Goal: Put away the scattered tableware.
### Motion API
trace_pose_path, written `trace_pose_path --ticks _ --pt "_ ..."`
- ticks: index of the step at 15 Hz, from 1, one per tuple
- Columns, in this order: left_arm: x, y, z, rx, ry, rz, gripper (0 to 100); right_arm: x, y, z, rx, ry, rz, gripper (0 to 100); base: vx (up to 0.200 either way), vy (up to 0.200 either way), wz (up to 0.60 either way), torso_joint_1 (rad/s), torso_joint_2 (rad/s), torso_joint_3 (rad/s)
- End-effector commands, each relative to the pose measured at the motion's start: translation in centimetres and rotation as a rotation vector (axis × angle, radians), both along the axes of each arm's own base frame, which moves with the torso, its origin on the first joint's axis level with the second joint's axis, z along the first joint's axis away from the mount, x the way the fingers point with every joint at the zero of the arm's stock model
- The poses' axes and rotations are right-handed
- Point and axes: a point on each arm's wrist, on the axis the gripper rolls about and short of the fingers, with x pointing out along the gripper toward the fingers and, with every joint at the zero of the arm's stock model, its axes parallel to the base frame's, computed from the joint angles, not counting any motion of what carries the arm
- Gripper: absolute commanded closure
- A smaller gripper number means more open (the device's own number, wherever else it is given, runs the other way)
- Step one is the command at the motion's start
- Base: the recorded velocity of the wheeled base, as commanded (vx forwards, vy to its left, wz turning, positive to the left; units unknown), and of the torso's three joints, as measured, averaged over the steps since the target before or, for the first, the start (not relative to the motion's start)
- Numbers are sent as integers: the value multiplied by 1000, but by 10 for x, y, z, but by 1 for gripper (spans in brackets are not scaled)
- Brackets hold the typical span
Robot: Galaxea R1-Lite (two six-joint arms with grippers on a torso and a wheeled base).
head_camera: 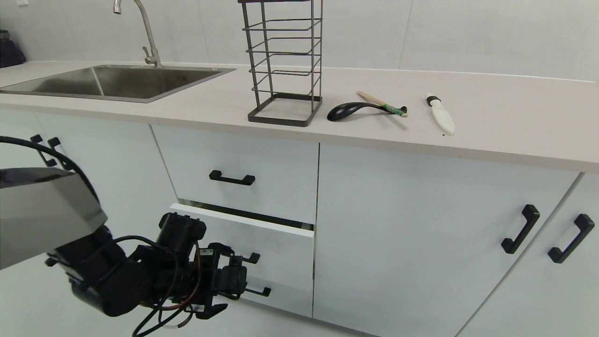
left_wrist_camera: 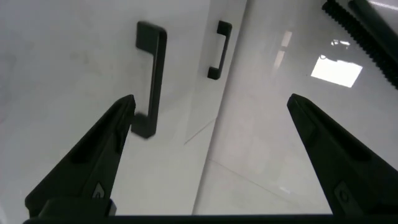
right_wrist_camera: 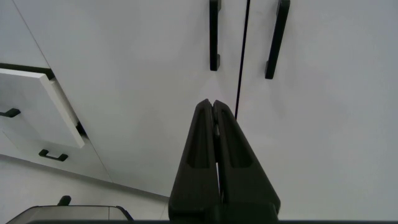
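Evidently drawer-opening is in hand; left gripper point(left_wrist_camera: 209, 102), fingers apart, hangs by the handle point(left_wrist_camera: 151, 81) of the part-open drawer point(head_camera: 262, 234); right gripper point(right_wrist_camera: 213, 107) pressed together; spoon point(head_camera: 348, 110), chopsticks point(head_camera: 381, 105) and knife point(head_camera: 442, 117) lie on the bench point(head_camera: 491, 117); next, likely pulling the drawer wider.

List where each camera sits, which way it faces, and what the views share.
Head view: on the head, facing forward and down at counter, cabinets and part-open drawer; left gripper shows low by the drawers.
Left wrist view: on the left wrist, facing white cabinet fronts past its open fingers.
Right wrist view: on the right wrist, facing two door handles past the shut right gripper.
Shared: head and right wrist views both show that drawer and handle pair.
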Motion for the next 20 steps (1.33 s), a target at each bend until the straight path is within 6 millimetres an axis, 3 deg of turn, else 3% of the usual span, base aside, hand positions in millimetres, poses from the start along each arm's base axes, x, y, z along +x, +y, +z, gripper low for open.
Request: trace_pose_path --ticks 1,3,8,13,20 --pt "-28 6 46 -67 -105 15 0 0 0 0 0 1 0 100 0 0 0 0 0 0" --pt "-33 7 55 -71 -109 11 0 0 0 0 0 1 0 100 0 0 0 0 0 0" --pt "-12 -6 67 -118 -140 -5 0 0 0 0 0 1 0 100 0 0 0 0 0 0" --pt "26 -19 52 -117 -129 2 0 0 0 0 0 1 0 100 0 0 0 0 0 0" --pt "55 -28 32 -110 -115 10 0 0 0 0 0 1 0 100 0 0 0 0 0 0"
